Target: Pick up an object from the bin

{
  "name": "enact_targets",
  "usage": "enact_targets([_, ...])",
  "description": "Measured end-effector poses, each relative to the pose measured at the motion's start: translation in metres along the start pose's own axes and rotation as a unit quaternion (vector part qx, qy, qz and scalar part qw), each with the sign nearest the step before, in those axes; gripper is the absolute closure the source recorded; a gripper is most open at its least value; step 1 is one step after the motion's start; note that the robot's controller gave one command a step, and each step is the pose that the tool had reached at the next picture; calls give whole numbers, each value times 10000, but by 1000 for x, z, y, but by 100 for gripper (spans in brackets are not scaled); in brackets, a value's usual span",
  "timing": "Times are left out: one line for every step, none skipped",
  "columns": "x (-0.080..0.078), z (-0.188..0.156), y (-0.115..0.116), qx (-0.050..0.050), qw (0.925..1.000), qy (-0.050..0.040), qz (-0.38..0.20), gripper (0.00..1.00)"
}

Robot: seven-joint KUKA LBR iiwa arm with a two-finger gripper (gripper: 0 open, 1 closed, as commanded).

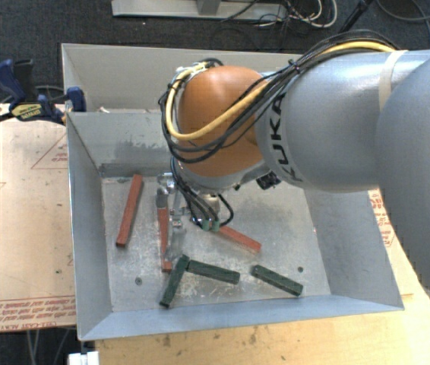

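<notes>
We see the claw [175,213] low in the grey bin [86,204], close to the middle of the floor and under the orange cover [215,120] of the arm's wrist. It stands over the upper end of a thin red stick [162,242]. This stick lies along the line from 12 to 6 o'clock, a little to the 9 o'clock side of the middle. We cannot tell if the claw is apart, together or clamped on this stick, and also not if it touches it.

A broader red stick [129,210] lies at 9 o'clock from the claw, apart from it. A short red stick [238,239] lies near the claw at 4 o'clock. At 6 o'clock two dark green sticks meet in a corner shape: the leaning green stick [172,282] and the flat green stick [213,272]. A third green stick [276,280] lies at 5 o'clock, apart from them.
</notes>
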State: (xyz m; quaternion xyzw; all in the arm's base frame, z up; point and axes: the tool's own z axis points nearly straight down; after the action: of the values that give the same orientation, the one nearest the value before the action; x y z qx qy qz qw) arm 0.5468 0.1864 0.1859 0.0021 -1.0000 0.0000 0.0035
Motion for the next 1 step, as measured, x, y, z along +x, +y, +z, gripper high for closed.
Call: enact_targets([-2,-5,-1,-6,10000,-38,20,0])
